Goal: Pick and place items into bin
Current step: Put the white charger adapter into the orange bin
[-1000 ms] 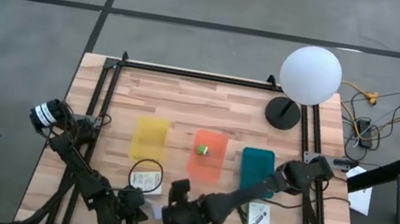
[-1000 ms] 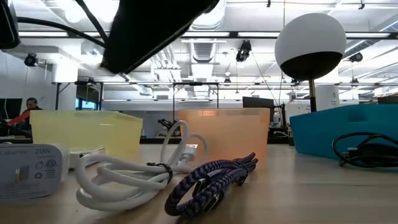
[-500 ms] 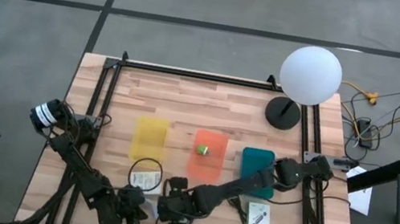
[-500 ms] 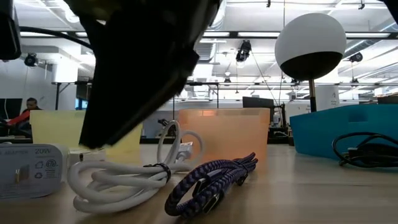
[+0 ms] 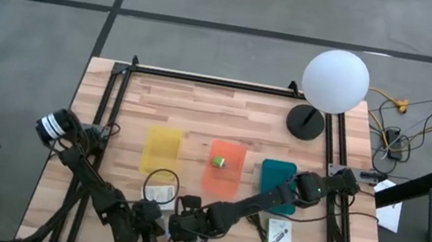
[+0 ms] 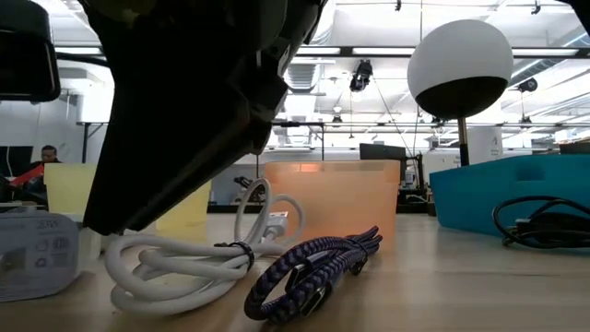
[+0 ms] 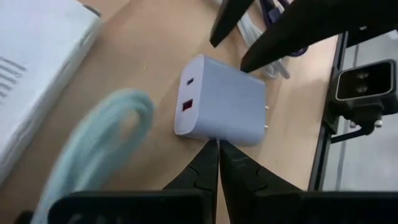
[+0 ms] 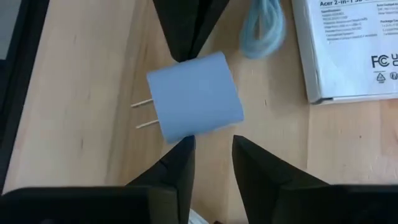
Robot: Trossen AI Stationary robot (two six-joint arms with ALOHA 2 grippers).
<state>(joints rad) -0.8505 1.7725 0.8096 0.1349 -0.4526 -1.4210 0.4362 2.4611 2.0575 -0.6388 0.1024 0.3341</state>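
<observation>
Both grippers are crowding the desk's (image 5: 226,114) front edge around a pale blue wall charger (image 8: 194,96) that is lying flat on the bare wood, its two prongs sticking out sideways. The left gripper (image 7: 217,163) is sitting with its fingers pressed together, tips just touching the charger's side and pinching nothing. The right gripper (image 8: 211,146) is facing it from the opposite side with fingers slightly spread, their tips right at the charger's edge but not closed on it. Room here is tight: a light blue coiled cord (image 7: 99,143) and a white printed box (image 8: 351,46) are lying just beside the charger, and a white cord (image 6: 184,263) and a purple braided cord (image 6: 318,272) are resting near the front edge too. Farther back, toward the desk's middle, the yellow bin (image 5: 162,149), orange bin (image 5: 225,166) and teal bin (image 5: 277,182) are standing in a row, with open wood behind them up to the globe lamp (image 5: 335,81) at the far right corner. Another white packet (image 5: 278,236) is lying near the front right.
</observation>
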